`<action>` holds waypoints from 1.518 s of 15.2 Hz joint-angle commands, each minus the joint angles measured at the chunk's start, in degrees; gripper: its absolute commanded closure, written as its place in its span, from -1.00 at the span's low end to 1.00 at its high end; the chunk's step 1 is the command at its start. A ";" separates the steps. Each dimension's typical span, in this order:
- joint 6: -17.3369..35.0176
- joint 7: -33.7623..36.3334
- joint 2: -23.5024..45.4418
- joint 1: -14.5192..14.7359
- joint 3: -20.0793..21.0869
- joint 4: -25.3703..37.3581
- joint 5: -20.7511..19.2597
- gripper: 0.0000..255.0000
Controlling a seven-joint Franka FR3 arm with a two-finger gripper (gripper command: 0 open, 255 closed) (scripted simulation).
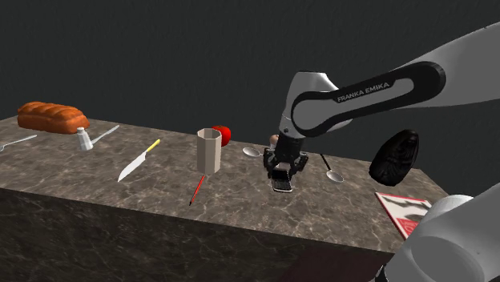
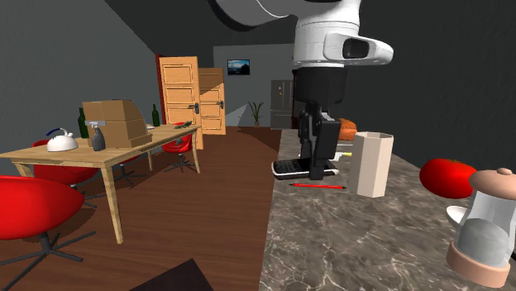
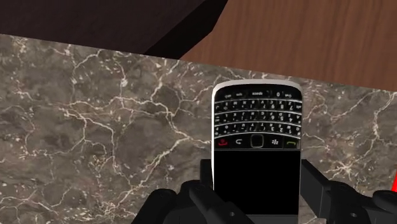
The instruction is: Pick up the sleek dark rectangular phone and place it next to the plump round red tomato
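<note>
The claw (image 3: 256,175) is closed down to the width of the phone (image 3: 256,121). Each black finger (image 3: 313,184) sits flush against one long side at the screen end, so the phone looks clasped. I cannot tell whether it rests on the surface (image 3: 95,127) or hangs just clear of it. The phone is a little in from the surface's edge above the wooden floor, with its keypad end pointing toward that edge.

The grasp seems made, so I judge that lifting is the step in hand. The next move calls for a straight rise, then a carry away from the floor-side edge toward the tomato (image 1: 225,133). The tomato sits nearer the opposite edge, partly behind the cup (image 1: 209,151). The path has to clear or go round the cup. The set-down needs a bare patch just beside the tomato, and a nudge would likely roll it. A spoon (image 1: 252,151) and a pepper shaker (image 2: 484,236) lie near that spot and narrow it.

The phone is a flat slab with rounded corners, a silvery rim, a glossy black screen and rows of tiny keys. Its sides are smooth and could slip under a light grip. The surface is dark brown marble veined in white. The tomato is smooth, red and round, and the cup is a pale, faceted, handleless tumbler. A thin red pencil (image 1: 196,191) lies near the cup on the floor side.
</note>
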 commanded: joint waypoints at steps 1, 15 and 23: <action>-1.84 0.13 -1.00 0.03 -0.12 0.82 -0.04 1.00; -4.50 -0.71 27.47 -3.81 -1.92 31.49 -6.85 1.00; -11.99 -1.01 45.59 -3.77 -3.15 56.84 -9.88 1.00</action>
